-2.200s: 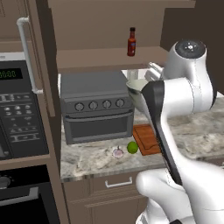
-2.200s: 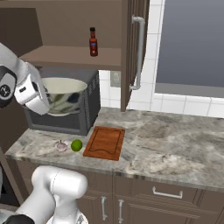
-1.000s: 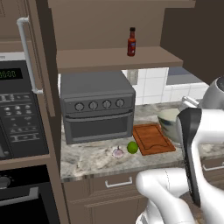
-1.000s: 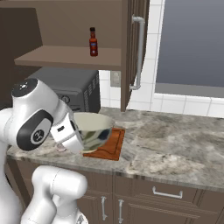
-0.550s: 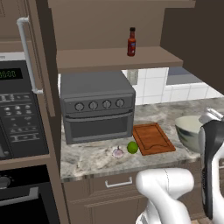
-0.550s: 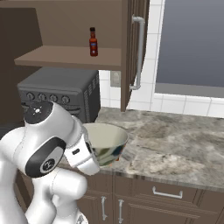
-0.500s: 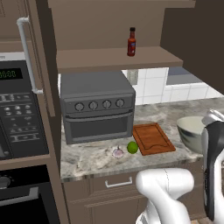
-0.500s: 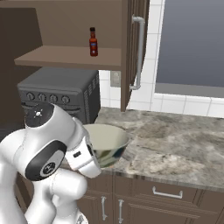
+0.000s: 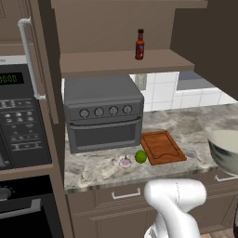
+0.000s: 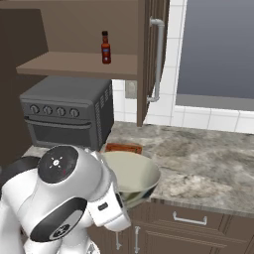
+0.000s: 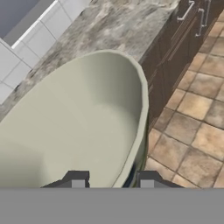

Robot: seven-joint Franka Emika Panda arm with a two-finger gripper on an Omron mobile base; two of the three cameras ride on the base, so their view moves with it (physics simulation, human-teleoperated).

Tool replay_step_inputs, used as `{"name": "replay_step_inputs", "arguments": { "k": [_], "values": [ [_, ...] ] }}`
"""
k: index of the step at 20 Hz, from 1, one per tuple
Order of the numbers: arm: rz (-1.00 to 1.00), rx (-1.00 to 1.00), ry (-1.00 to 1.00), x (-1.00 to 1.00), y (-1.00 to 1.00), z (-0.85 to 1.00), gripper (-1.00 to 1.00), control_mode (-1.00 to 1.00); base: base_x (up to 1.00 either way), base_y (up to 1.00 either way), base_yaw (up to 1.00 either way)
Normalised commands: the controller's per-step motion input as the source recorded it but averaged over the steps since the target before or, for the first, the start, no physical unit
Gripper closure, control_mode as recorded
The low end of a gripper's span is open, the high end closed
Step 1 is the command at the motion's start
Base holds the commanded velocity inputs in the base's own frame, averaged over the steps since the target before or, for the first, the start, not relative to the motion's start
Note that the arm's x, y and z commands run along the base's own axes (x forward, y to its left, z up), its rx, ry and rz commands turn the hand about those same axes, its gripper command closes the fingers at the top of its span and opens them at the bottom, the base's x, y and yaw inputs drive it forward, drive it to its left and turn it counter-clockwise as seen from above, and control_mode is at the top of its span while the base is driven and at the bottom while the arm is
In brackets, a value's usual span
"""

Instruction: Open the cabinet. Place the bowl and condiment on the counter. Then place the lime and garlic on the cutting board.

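Hand view has the gripper (image 11: 111, 183) pinching the bowl's (image 11: 78, 131) rim over the counter (image 11: 118, 26) edge; I'd move inward, level it, lower gently.

The bowl (image 9: 226, 149) runs off the right edge in the left base view, and in the right base view the arm covers its near side — and the bowl hides most of the cutting board (image 10: 123, 147). The garlic (image 9: 125, 161) is tiny, just left of the lime (image 9: 140, 156), not touching it.

The bowl (image 10: 130, 177) has travelled from the cabinet down to the counter (image 10: 208, 163) front edge
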Motion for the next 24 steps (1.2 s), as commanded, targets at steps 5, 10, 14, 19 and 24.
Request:
{"name": "replay_step_inputs", "arguments": {
  "k": [5,10,14,19,24],
  "values": [
    [0.00,0.00,-0.04,0.01,-0.50,-0.27,1.00,-1.00,0.00,0.00,0.00],
    [0.00,0.00,-0.03,0.03,-0.58,-0.21,1.00,-1.00,0.00,0.00,0.00],
    [0.00,0.00,-0.05,0.17,-0.56,-0.12,1.00,-1.00,0.00,0.00,0.00],
    [0.00,0.00,-0.09,0.36,-0.34,0.00,1.00,-1.00,0.00,0.00,0.00],
    [0.00,0.00,-0.07,0.39,-0.33,0.00,1.00,-1.00,0.00,0.00,0.00]
  ]
}}
